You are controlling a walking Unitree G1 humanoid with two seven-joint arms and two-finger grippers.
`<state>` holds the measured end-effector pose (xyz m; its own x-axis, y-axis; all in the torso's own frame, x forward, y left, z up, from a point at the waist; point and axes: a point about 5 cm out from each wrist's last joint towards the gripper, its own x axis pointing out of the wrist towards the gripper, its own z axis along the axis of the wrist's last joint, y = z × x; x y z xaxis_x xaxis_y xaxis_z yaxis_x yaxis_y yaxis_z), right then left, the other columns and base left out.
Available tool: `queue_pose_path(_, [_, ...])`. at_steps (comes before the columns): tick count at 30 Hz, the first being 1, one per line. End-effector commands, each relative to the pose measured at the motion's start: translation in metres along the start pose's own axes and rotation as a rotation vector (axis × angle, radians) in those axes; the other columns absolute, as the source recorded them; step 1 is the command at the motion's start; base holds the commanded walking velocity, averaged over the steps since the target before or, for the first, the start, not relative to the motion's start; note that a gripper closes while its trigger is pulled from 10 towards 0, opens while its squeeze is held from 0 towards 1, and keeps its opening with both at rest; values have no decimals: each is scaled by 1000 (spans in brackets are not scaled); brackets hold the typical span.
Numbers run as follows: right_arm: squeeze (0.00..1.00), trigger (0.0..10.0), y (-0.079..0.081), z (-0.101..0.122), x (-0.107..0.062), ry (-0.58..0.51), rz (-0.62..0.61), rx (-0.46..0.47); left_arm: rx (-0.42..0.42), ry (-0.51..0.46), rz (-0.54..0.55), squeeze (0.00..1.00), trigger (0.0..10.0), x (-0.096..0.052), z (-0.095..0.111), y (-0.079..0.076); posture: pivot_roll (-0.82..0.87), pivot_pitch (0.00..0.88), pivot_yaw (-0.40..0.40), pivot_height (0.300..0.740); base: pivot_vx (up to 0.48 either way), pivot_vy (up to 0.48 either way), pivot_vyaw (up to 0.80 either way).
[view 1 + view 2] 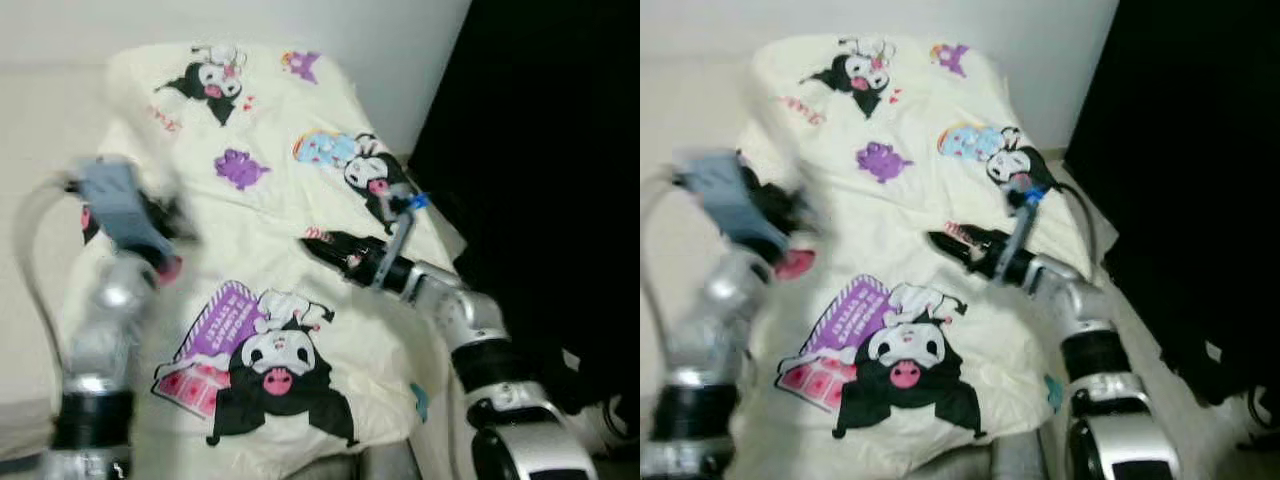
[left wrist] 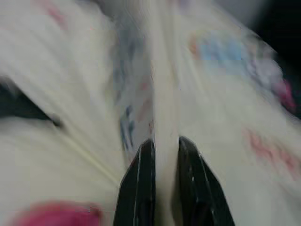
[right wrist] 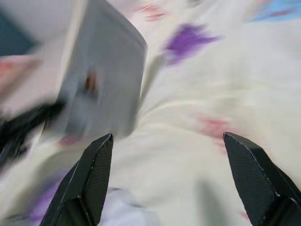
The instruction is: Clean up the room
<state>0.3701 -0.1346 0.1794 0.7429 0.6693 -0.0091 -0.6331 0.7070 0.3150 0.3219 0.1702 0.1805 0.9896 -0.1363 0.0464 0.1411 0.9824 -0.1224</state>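
Silver arms, black joint bands.
Right gripper point(image 3: 171, 176): long black fingers point(image 3: 89, 183); blue clip, grey cable at wrist.

One cream cartoon-print blanket point(image 1: 270, 200), two silver arms, two black-fingered pincers.

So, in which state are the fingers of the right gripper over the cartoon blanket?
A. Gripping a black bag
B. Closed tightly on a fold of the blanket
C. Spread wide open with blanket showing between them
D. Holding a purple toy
C: in the right wrist view the two black fingers of the right gripper stand far apart, with only the cream blanket between them and nothing held.
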Motion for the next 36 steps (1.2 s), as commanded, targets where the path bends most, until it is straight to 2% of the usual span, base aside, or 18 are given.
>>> queue_pose_path(1, [0, 10000, -8, -8, -7, 15, -73, 7, -9, 17, -85, 0, 10000, -4, -1, -17, -149, 197, -91, 505, 0, 0, 0])
queue_pose_path(3, [0, 10000, -17, -17, -17, 36, -150, 12, -98, 120, -81, 0, 10000, -11, -29, -24, -152, 206, -87, 505, 0, 0, 0])
queue_pose_path(4, [0, 10000, -17, -17, -17, 36, -150, 12, -98, 120, -81, 0, 10000, -11, -29, -24, -152, 206, -87, 505, 0, 0, 0])
queue_pose_path(6, [0, 10000, -24, -26, -23, 64, -219, -3, -149, 207, -51, 0, 10000, -16, -49, -24, -153, 206, -84, 505, 0, 0, 0])
queue_pose_path(7, [0, 10000, -26, -29, -24, 71, -251, -6, -153, 240, -7, 0, 10000, -17, -56, -19, -155, 208, -83, 505, 0, 0, 0])
queue_pose_path(9, [0, 10000, -31, -34, -28, 79, -316, -7, -121, 309, 170, 0, 10000, -21, -71, 8, -154, 209, -82, 505, 0, 0, 0])
queue_pose_path(11, [0, 10000, -32, -35, -27, 77, -326, -11, -122, 317, 180, 0, 10000, -22, -71, 10, -154, 209, -82, 505, 0, 0, 0])
queue_pose_path(14, [0, 10000, -40, -35, -31, 75, -401, -14, -101, 262, 505, 0, 10000, -35, -60, 66, -157, 211, -78, 505, 0, 0, 0])
queue_pose_path(15, [0, 10000, -42, -36, -32, 77, -417, -16, -89, 242, 575, 0, 10000, -40, -56, 79, -157, 211, -79, 505, 0, 0, 0])
queue_pose_path(17, [0, 10000, -42, -36, -32, 77, -417, -16, -89, 242, 575, 0, 10000, -40, -56, 79, -157, 211, -79, 505, 0, 0, 0])
queue_pose_path(18, [0, 10000, -45, -37, -35, 80, -442, -16, -65, 212, 632, 0, 10000, -46, -48, 91, -153, 214, -80, 505, 0, 0, 0])
queue_pose_path(20, [0, 10000, -48, -39, -40, 93, -471, -21, -48, 179, 667, 0, 10000, -52, -38, 100, -146, 214, -81, 505, 0, 0, 0])
queue_pose_path(25, [0, 10000, -56, -46, -48, 123, -542, -17, -38, 138, 649, 0, 10000, -58, -28, 97, -138, 212, -82, 505, 0, 0, 0])
queue_pose_path(27, [0, 10000, -57, -48, -49, 134, -560, -18, -37, 146, 624, 0, 10000, -60, -31, 90, -139, 210, -80, 505, 0, 0, 0])
queue_pose_path(29, [0, 10000, -60, -51, -52, 155, -590, -20, -34, 202, 619, 0, 10000, -68, -46, 84, -138, 210, -82, 505, 0, 0, 0])
queue_pose_path(32, [0, 10000, -62, -53, -53, 167, -606, -20, -30, 233, 631, 0, 10000, -73, -53, 84, -137, 209, -83, 505, 0, 0, 0])
queue_pose_path(33, [0, 10000, -65, -56, -57, 186, -635, -18, 5, 256, 656, 0, 10000, -80, -57, 90, -133, 209, -87, 505, 0, 0, 0])
queue_pose_path(36, [0, 10000, -66, -57, -59, 192, -646, -15, 50, 242, 673, 0, 10000, -83, -52, 96, -129, 208, -87, 505, 0, 0, 0])
